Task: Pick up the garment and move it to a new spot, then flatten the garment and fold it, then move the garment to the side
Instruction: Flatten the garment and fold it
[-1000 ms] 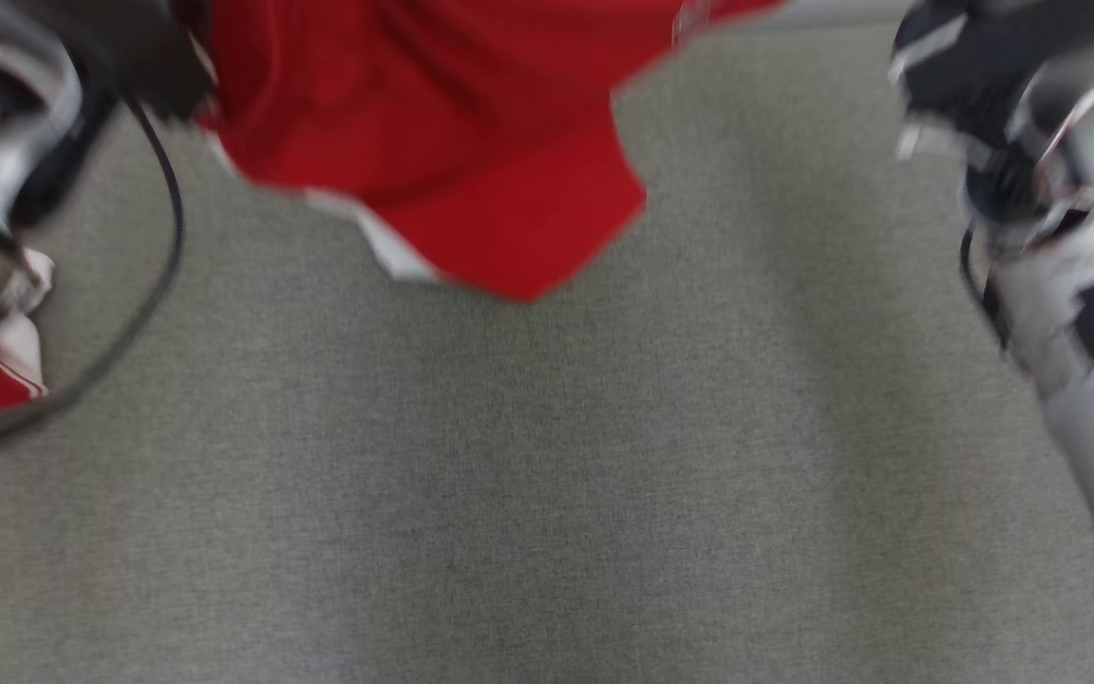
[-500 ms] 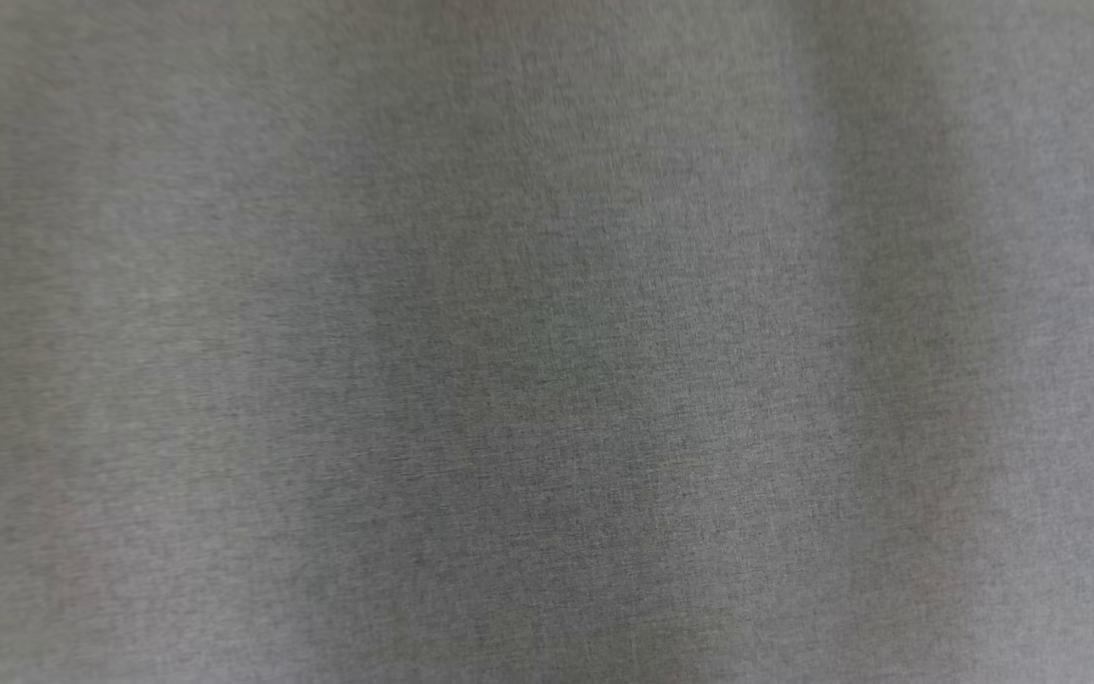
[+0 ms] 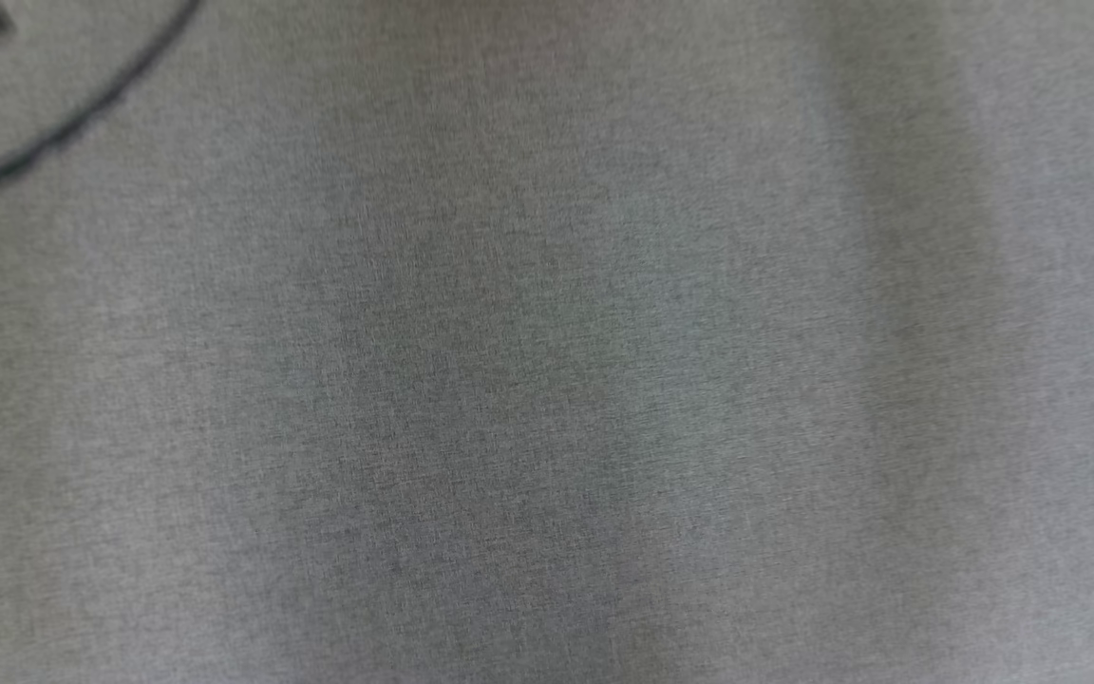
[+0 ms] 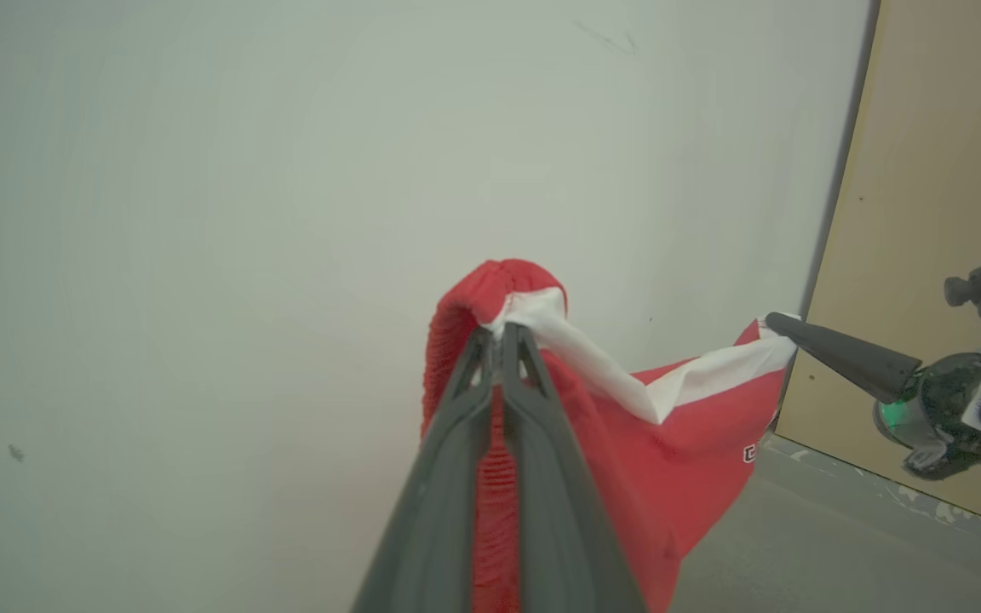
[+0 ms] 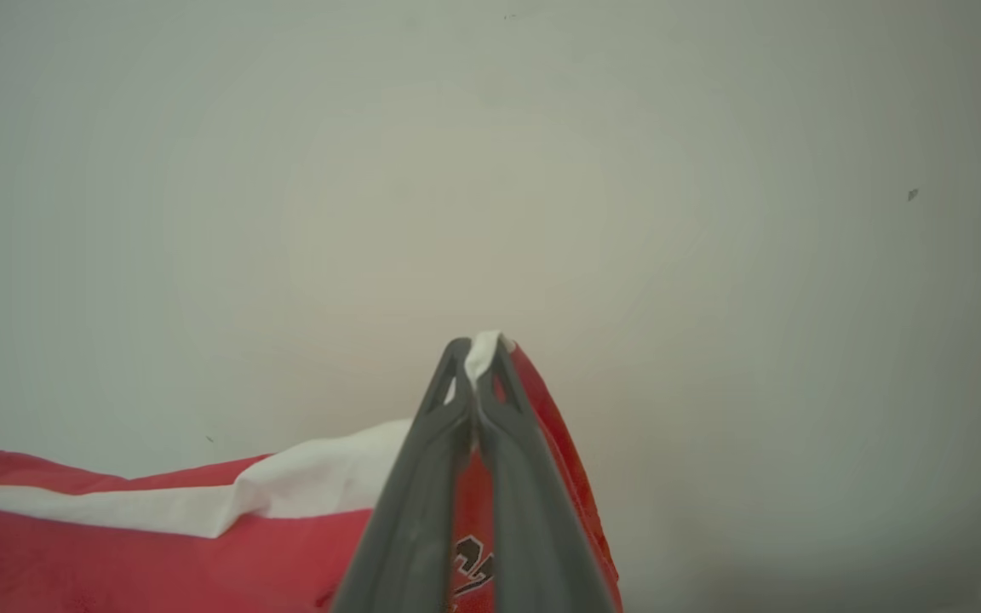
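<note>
Left pincer (image 4: pixel 501 336): fingers pressed together with no gap showing, clamped on a bunched red ribbed edge and white trim of the garment (image 4: pixel 678 443), which rolls over the tips toward 12 o'clock

Right pincer (image 5: pixel 478 349): fingers likewise closed flat against each other, a nub of white trim poking out between the tips; in the left wrist view it comes in from 3 o'clock, its tip aimed toward 10 o'clock and biting the garment's far corner

Garment: red with a white band, held up in the air between the two pincers; the white band sags in a shallow curve from one grip to the other, and the red body hangs below toward 6 o'clock

Lettering (image 5: pixel 473 562): black and white marks on the red cloth just behind the right pincer's fingers, too cropped to read

Backdrop: pale wall (image 4: pixel 201 213) behind the cloth, with a brown panel (image 4: pixel 942 170) at 3 o'clock in the left wrist view

Head view: blurred grey fabric surface (image 3: pixel 547 380), with a dark cable (image 3: pixel 63 133) arcing across the corner at 10 o'clock
</note>
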Motion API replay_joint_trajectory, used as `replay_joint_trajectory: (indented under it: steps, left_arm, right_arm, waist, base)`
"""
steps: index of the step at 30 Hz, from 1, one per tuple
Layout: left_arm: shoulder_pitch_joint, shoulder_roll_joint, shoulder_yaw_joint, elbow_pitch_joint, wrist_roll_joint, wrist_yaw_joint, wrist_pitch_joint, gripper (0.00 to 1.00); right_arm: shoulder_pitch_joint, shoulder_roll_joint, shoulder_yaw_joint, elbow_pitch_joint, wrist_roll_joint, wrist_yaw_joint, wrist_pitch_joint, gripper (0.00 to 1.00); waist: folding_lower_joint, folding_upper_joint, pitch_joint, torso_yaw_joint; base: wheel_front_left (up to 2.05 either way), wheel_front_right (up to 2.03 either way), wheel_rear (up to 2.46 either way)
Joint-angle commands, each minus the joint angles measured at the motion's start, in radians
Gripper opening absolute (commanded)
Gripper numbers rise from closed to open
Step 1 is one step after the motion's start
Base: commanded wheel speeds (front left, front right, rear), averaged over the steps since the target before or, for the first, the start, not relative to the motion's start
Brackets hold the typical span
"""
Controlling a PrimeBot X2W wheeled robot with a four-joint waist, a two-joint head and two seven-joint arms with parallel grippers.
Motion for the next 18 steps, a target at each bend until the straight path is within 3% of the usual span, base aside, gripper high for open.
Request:
replay_joint_trajectory:
  steps: [1, 9, 15, 18]
  left_arm:
    - [0.039, 0.012, -0.006, -0.017, -0.027, 0.002, -0.018, 0.0]
    - [0.363, 0.087, 0.0, -0.148, -0.12, 0.002, -0.087, 0.0]
    - [0.79, 0.096, 0.174, -0.315, -0.053, 0.045, -0.091, 0.0]
    - [0.912, 0.079, 0.23, -0.362, -0.025, 0.055, -0.091, 0.0]
  right_arm:
    - [0.049, -0.011, 0.014, -0.019, 0.015, 0.002, -0.007, 0.0]
    - [0.378, -0.073, 0.07, -0.164, 0.093, 0.002, -0.055, 0.0]
    - [0.726, -0.131, 0.078, -0.275, 0.146, 0.002, -0.128, 0.0]
    - [0.816, -0.139, 0.077, -0.301, 0.155, 0.002, -0.142, 0.0]
  waist:
    - [-0.0001, -0.0002, -0.026, -0.003]
    - [-0.0001, -0.0002, -0.138, 0.013]
    - [-0.0001, -0.0002, -0.216, 0.045]
    - [-0.0001, -0.0002, -0.235, 0.055]
  base:
    - [0.0, 0.0, 0.0]
    - [0.0, 0.0, 0.0]
    - [0.0, 0.0, 0.0]
    - [0.0, 0.0, 0.0]
